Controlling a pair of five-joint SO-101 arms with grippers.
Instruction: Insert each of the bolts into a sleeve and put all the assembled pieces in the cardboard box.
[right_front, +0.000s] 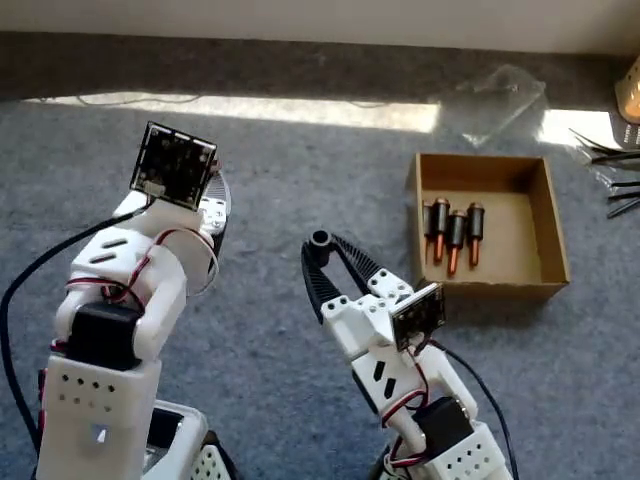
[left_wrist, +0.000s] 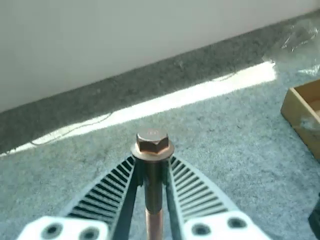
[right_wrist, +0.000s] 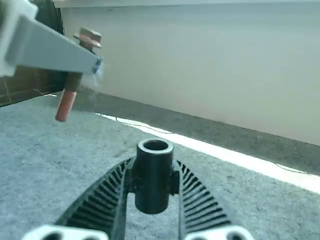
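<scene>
Bolts number five in all: one loose copper-coloured bolt (left_wrist: 153, 144) and what look like four more already seated in black sleeves, lying side by side as assembled pieces (right_front: 456, 232) on the floor of the cardboard box (right_front: 490, 290). Their smooth copper shanks stick out of the dark round sleeves.

The box is a shallow, open-topped square tray of plain brown board. One more sleeve (right_wrist: 154, 181), a short matte black tube with an open round bore, is outside the box. It stands upright, pinched between the ribbed black fingers of the right gripper (right_wrist: 153, 167), which sits a little apart from the box's near corner, on the side facing the other arm.

The left gripper (left_wrist: 152, 161) is farther from the box than the right one. Its two ribbed fingers are pressed against the loose bolt just under the hexagonal flanged head, with the shank hanging down between them. Seen from the right wrist, that bolt hangs slightly tilted, above the sleeve and apart from it.

Grey, short-piled carpet (right_front: 270, 330) lies under the box and both arms. One crumpled clear plastic bag (right_front: 497, 100) lies beyond the box, toward the pale wall (left_wrist: 125, 40).
</scene>
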